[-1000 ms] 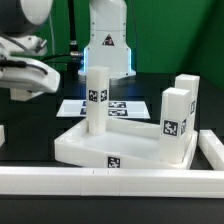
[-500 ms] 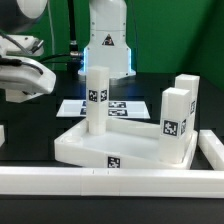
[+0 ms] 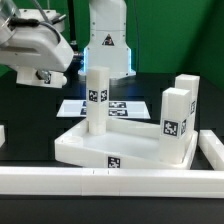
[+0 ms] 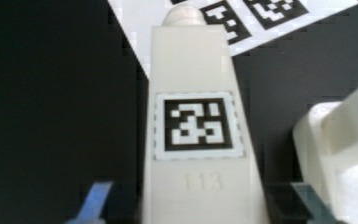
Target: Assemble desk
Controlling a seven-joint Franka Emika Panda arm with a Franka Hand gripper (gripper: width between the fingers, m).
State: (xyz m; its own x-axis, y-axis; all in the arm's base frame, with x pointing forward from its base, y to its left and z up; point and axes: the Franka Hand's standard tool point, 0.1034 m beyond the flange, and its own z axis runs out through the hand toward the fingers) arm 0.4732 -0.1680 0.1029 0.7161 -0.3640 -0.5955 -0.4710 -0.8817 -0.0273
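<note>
The desk slab (image 3: 75, 148) lies flat with its rimmed side up. One leg (image 3: 97, 100) stands upright on it at its back corner on the exterior view's left. Two more legs (image 3: 178, 122) stand at the slab's two corners on the exterior view's right. My gripper (image 3: 45, 76) hangs above and to the exterior view's left of the standing leg, apart from it. In the wrist view another tagged leg (image 4: 197, 110) shows between my blue fingertips (image 4: 98, 200). The gripper (image 4: 197, 205) is partly closed and holds this leg.
The marker board (image 3: 118, 107) lies behind the slab and shows in the wrist view too (image 4: 265, 15). A long white border rail (image 3: 60, 181) runs along the front and turns back at the exterior view's right. A small white part (image 3: 2, 132) sits at the left edge.
My gripper has moved up and toward the exterior view's right, closer to the standing leg. The slab and the legs on it have not moved.
</note>
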